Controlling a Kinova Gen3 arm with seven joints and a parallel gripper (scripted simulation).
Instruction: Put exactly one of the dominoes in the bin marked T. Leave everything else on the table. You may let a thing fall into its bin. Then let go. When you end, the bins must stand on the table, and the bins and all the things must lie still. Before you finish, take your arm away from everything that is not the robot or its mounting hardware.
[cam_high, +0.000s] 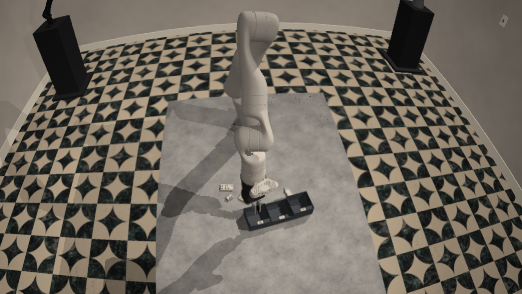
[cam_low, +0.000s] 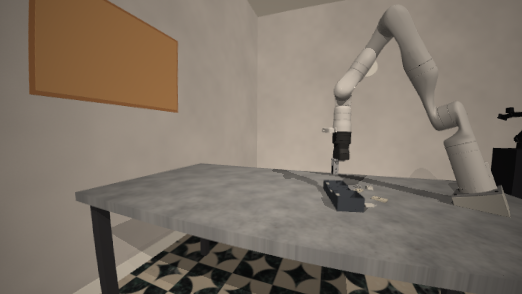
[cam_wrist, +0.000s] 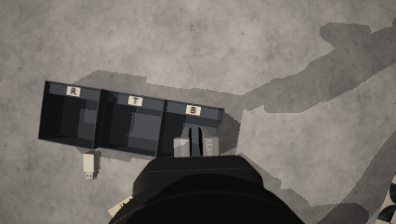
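My gripper (cam_high: 258, 212) (cam_low: 335, 173) (cam_wrist: 195, 137) is over the compartment marked B, a narrow gap between its fingers and nothing seen between them. The bin marked T (cam_high: 280, 210) (cam_wrist: 125, 125) is the middle compartment of the dark three-part bin; no domino shows in it. One cream domino (cam_high: 226, 187) (cam_low: 370, 188) lies flat on the table. Another domino (cam_low: 380, 199) (cam_wrist: 119, 206) lies behind the bins, partly covered by the gripper body in the wrist view and hidden by the arm in the top view. A third domino (cam_high: 241, 198) is mostly hidden beside the gripper.
A pale USB stick (cam_high: 287, 191) (cam_wrist: 88, 164) lies close behind the compartment marked R (cam_high: 300, 201) (cam_wrist: 70, 117). A small pale metallic thing (cam_high: 228, 198) lies near the dominoes. The bins stand on the grey table (cam_high: 320, 255) (cam_low: 240, 200).
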